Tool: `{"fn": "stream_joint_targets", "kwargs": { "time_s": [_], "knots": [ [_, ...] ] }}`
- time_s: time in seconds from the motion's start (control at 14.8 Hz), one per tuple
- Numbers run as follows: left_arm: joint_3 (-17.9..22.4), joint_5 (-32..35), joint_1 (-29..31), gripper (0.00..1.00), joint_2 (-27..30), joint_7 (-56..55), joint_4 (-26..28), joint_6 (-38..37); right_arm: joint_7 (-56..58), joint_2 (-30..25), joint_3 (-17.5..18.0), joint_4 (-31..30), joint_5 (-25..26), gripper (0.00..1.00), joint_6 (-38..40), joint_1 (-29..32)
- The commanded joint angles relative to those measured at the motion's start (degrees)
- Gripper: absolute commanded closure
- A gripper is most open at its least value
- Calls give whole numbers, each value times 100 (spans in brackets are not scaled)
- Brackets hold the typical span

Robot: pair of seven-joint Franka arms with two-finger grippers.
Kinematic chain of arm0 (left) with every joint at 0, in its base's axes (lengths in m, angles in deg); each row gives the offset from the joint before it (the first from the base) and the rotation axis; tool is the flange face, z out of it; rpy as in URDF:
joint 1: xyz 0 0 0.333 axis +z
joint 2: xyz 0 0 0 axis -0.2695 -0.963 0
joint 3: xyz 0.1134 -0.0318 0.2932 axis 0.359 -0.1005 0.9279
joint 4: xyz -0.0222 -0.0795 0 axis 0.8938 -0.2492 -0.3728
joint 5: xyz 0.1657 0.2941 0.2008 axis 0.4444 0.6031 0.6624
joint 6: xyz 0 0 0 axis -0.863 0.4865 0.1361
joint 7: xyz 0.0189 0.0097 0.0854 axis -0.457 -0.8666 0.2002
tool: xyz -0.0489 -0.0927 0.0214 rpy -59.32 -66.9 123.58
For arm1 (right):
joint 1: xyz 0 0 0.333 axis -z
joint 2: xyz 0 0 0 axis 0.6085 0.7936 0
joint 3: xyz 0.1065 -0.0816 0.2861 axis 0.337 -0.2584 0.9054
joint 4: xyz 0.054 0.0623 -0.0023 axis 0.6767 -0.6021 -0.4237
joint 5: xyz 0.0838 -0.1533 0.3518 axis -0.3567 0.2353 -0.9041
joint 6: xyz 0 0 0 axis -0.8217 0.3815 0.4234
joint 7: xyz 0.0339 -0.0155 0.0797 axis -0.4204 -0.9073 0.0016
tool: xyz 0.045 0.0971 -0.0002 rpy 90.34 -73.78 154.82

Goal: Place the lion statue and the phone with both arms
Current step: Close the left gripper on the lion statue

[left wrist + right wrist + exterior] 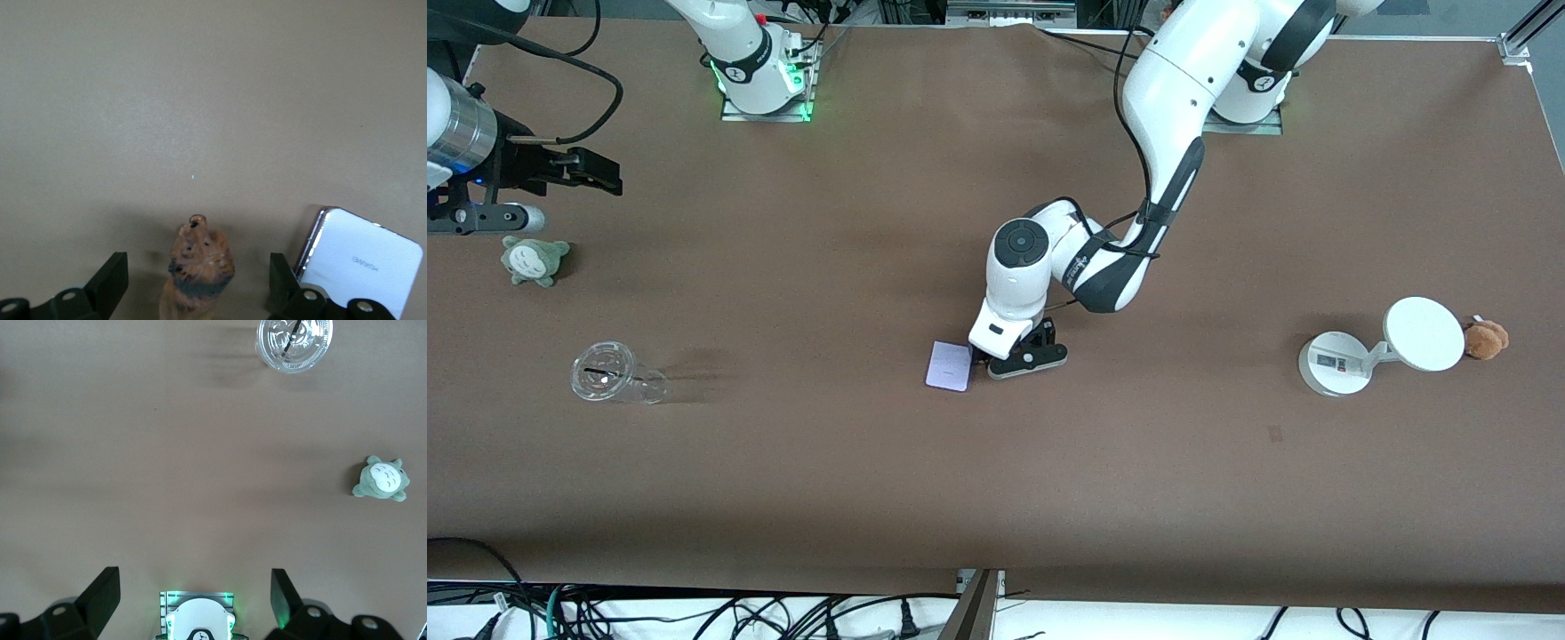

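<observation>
Front view shows the left end effector (996, 358) low at the middle of the desk (996, 489), just beside the phone (949, 365). The phone lies flat on the desk, on the side of the end effector toward the right arm's end. In the left wrist view the lion (197, 270) stands on the desk between the spread fingers (112, 283), with a gap on each side, so the left end effector is released around it. The phone (360, 263) lies just outside one finger. The right end effector (574, 172) hangs in the air toward the right arm's end of the desk, well apart from the phone; its fingers (103, 595) are spread and hold nothing, and that arm waits.
</observation>
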Motion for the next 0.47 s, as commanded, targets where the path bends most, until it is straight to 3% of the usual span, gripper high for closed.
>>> {"fn": "stream_joint_targets", "kwargs": {
  "time_s": [0.0, 0.07, 0.13, 0.34, 0.4],
  "knots": [
    [35, 148, -42, 19, -21, 73, -156, -50, -93, -24, 35, -4, -86, 0, 40, 49],
    [35, 148, -42, 27, -12, 73, -156, -50, -93, -24, 35, -4, -86, 0, 40, 40],
    [35, 157, -42, 42, 14, 82, -138, -59, -93, -24, 43, -4, -86, 0, 40, 40],
    [26, 157, 10, 94, 23, 221, -68, -94, -93, -33, 43, -4, -86, 0, 40, 40],
    [35, 148, -7, 100, 23, 292, -50, -103, -93, -24, 43, -4, -86, 0, 40, 40]
  ]
}}
